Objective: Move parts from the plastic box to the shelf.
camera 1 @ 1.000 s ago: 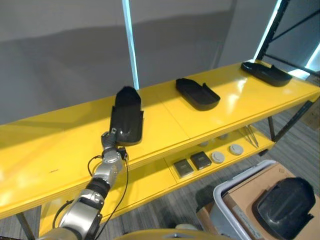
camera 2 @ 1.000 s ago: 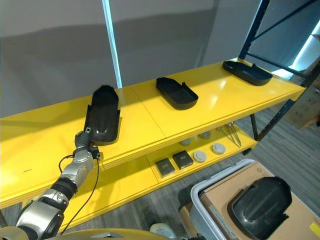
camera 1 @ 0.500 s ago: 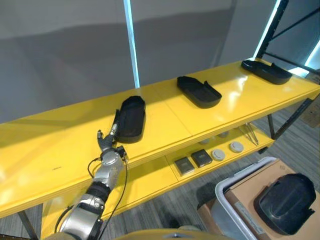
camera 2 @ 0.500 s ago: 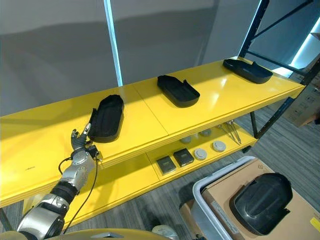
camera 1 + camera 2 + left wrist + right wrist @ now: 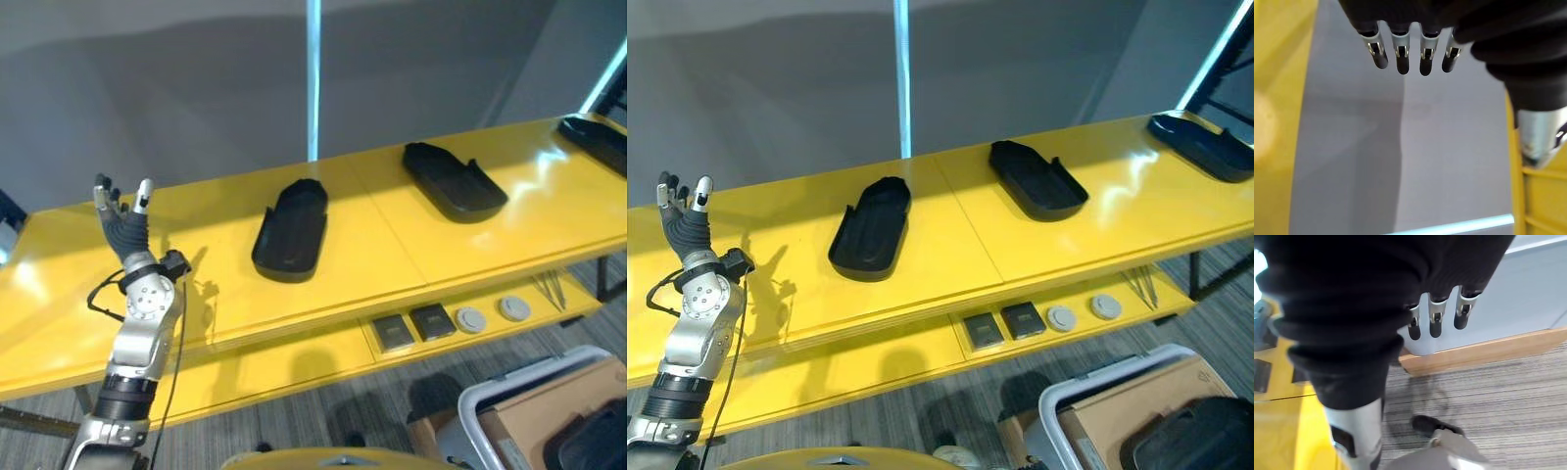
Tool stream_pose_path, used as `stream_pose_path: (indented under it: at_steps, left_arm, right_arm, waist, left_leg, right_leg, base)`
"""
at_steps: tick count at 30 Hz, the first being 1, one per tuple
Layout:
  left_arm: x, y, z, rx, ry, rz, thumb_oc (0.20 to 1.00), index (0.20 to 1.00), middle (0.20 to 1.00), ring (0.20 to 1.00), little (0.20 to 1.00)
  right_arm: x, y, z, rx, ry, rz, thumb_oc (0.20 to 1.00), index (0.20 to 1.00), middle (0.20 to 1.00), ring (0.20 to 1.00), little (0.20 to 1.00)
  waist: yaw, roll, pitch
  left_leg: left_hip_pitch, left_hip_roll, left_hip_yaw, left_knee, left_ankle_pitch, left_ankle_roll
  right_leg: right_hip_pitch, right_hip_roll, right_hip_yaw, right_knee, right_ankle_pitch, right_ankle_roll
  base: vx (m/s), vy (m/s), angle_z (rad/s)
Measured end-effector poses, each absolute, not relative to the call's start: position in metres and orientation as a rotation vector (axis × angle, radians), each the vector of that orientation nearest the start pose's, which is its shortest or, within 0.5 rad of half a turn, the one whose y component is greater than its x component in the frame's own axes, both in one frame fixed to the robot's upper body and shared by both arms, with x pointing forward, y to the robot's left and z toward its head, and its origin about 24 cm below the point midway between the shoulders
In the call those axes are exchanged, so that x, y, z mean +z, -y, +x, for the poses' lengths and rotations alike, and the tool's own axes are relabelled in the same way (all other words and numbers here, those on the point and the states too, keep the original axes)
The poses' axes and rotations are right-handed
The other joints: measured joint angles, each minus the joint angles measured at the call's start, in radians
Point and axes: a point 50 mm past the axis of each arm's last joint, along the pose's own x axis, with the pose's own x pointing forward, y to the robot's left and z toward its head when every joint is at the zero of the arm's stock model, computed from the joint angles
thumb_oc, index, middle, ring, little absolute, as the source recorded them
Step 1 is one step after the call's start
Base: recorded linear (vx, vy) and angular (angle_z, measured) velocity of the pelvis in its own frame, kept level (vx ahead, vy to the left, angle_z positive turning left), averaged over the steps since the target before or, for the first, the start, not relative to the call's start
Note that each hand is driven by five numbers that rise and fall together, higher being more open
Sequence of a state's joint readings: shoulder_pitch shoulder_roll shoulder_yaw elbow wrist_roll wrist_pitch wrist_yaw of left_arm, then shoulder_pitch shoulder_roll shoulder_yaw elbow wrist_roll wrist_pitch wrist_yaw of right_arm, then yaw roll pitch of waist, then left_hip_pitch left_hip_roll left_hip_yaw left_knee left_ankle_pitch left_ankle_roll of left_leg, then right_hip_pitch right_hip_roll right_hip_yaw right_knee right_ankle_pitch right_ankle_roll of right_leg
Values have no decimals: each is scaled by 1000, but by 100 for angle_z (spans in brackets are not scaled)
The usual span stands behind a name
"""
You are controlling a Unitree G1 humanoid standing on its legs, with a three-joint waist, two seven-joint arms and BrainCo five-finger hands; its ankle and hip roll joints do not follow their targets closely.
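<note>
Three black moulded parts lie flat on the yellow shelf (image 5: 372, 264): the nearest part (image 5: 291, 230) at the middle, a second part (image 5: 454, 181) further right and a third part (image 5: 598, 132) at the far right edge. My left hand (image 5: 122, 220) is raised over the shelf's left end, well left of the nearest part, with fingers (image 5: 1400, 54) straight and nothing in it. The grey plastic box (image 5: 490, 401) stands on the floor at the lower right, with a black part (image 5: 593, 446) in it. My right hand (image 5: 1437, 318) hangs open near the floor, holding nothing.
The lower shelf board carries two dark square pieces (image 5: 411, 326) and two round grey discs (image 5: 487, 315). A light-blue strip (image 5: 313, 78) runs up the grey wall behind the shelf. Brown cardboard (image 5: 534, 421) lines the plastic box.
My left hand laid the tilted part flat on the shelf, let go of it, and drew away to the left and up. The camera has turned to the left.
</note>
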State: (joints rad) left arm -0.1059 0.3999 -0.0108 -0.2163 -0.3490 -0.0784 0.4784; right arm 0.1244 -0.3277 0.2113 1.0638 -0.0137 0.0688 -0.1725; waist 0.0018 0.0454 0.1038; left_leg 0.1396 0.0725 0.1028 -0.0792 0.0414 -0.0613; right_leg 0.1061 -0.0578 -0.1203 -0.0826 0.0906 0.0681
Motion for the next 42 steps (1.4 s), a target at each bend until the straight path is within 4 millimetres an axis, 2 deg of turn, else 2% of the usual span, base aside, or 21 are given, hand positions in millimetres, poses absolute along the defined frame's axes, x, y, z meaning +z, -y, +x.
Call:
stream_pose_path:
  at_steps: [3,4,6,8,12,14,17,19,20,21,23,28,35,39,42]
  left_arm:
    - [136,-200,262,139,361,-40,1000,1000,1000,1000,1000]
    - [128,-188,262,-23,306,-103,1000,1000,1000,1000,1000]
    - [115,-172,259,-191,223,-173,1000,1000,1000,1000,1000]
    - [92,-155,250,-382,107,-261,1000,1000,1000,1000,1000]
    - [60,-144,239,-482,-33,-413,1000,1000,1000,1000,1000]
    - [54,-143,238,-498,-57,-433,1000,1000,1000,1000,1000]
    - [52,-147,236,-489,-50,-461,1000,1000,1000,1000,1000]
    - [52,-153,238,-467,-37,-458,1000,1000,1000,1000,1000]
    - [53,-163,240,-430,-21,-454,1000,1000,1000,1000,1000]
    - [51,-163,239,-427,-14,-455,1000,1000,1000,1000,1000]
    - [41,-169,231,-392,-22,-461,1000,1000,1000,1000,1000]
    - [36,-172,226,-363,-32,-467,1000,1000,1000,1000,1000]
    - [35,-181,228,-211,-13,-446,1000,1000,1000,1000,1000]
    - [36,-198,230,-17,26,-307,1000,1000,1000,1000,1000]
    - [40,-210,237,177,72,-170,1000,1000,1000,1000,1000]
  right_arm:
    - [-151,264,74,-135,-1219,-531,1000,1000,1000,1000,1000]
    - [-149,263,81,-128,-1192,-522,1000,1000,1000,1000,1000]
    - [-149,262,82,-123,-1191,-517,1000,1000,1000,1000,1000]
    - [-149,264,80,-125,-1198,-521,1000,1000,1000,1000,1000]
    - [-150,263,76,-120,-1206,-507,1000,1000,1000,1000,1000]
    - [-150,262,78,-116,-1187,-488,1000,1000,1000,1000,1000]
    - [-140,253,94,-138,-1017,-390,1000,1000,1000,1000,1000]
    - [-141,254,93,-150,-1033,-320,1000,1000,1000,1000,1000]
    - [-143,260,77,-177,-1073,-191,1000,1000,1000,1000,1000]
    - [-144,261,69,-172,-1089,-167,1000,1000,1000,1000,1000]
    - [-144,263,63,-174,-1078,-108,1000,1000,1000,1000,1000]
    - [-146,266,38,-206,-1134,-84,1000,1000,1000,1000,1000]
    - [-149,262,36,-179,-1160,-64,1000,1000,1000,1000,1000]
    - [-149,260,38,-172,-1163,-60,1000,1000,1000,1000,1000]
    - [-150,260,34,-172,-1179,-62,1000,1000,1000,1000,1000]
  waist:
    - [16,-2,-1]
    - [17,0,0]
    - [12,2,0]
    - [3,7,-2]
    - [-10,14,-6]
    - [-11,15,-8]
    - [-19,14,-10]
    - [-18,15,-15]
    - [-13,-10,-30]
    - [-20,-21,-31]
    - [-27,-19,-63]
    - [-28,-28,-52]
    - [-36,-38,-43]
    - [-39,-40,-37]
    - [-44,-47,-31]
  left_leg:
    - [3,-11,-9,0,-1,2]
    - [0,-16,-10,-6,-3,5]
    - [-1,-19,-11,-6,-3,8]
    - [-3,-21,-10,-7,-7,9]
    - [-6,-22,-9,-7,-7,9]
    - [-14,-21,-8,-7,-7,9]
    - [-15,-21,-3,-6,-4,9]
    - [-18,-21,7,-6,-4,10]
    - [-19,-21,6,-7,4,18]
    - [-34,-22,6,-7,4,17]
    - [-67,-23,5,-6,6,16]
    - [-74,-23,4,-6,11,19]
    - [-84,-22,6,-6,10,12]
    - [-78,-22,8,-6,15,20]
    - [-62,-22,8,-6,6,12]
  right_leg:
    - [4,-10,-2,-1,-4,7]
    - [2,-15,-1,-3,-7,14]
    - [0,-19,0,-6,-7,19]
    - [-4,-22,3,-6,-5,21]
    - [-8,-23,6,-6,-4,19]
    - [-18,-22,8,-6,-3,17]
    - [-24,-22,13,-6,0,16]
    - [-32,-22,24,-6,3,16]
    - [-31,-22,24,-6,14,24]
    - [-40,-20,28,-2,14,24]
    - [-70,-20,29,0,15,23]
    - [-78,-19,27,-3,18,24]
    - [-92,-21,27,-6,20,27]
    - [-89,-20,28,-4,20,28]
    - [-72,-21,27,-4,18,27]
  base:
    - [-26,70,8]
    - [-20,60,-2]
    - [-15,60,-3]
    - [-6,45,-2]
    - [2,-1,-2]
    - [0,-3,-2]
    - [-1,-14,-4]
    - [10,-34,-12]
    - [22,-47,-7]
    - [19,-35,2]
    - [11,-33,0]
    - [3,-30,0]
    - [10,-10,0]
    - [40,-20,-1]
    - [78,-49,1]
